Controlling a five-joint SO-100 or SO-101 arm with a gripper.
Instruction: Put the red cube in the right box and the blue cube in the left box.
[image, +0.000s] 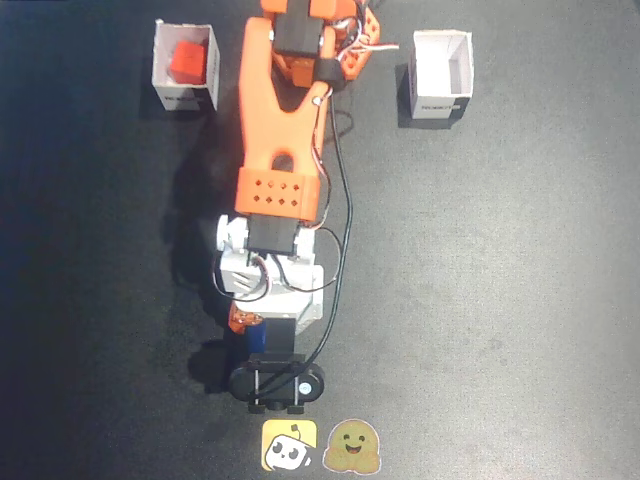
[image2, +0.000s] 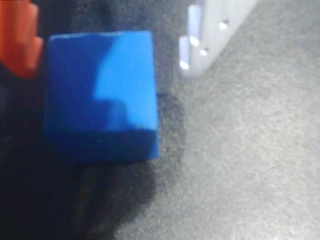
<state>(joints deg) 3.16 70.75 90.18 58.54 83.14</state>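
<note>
Boxes are sitting near the mat's (image: 520, 300) far edge: left box (image: 185, 68) holding the red cube (image: 188, 60), right box (image: 441, 74) looking empty. Gripper (image2: 107, 55) is straddling the blue cube (image2: 102, 95) near the front edge; can't tell if it's gripping.

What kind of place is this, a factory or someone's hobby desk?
Most likely a hobby or lab desk, not a factory. A small orange printed arm with loose wires sits on a dark table, with two little white boxes, toy cubes, and cartoon stickers at the table's edge.
</note>
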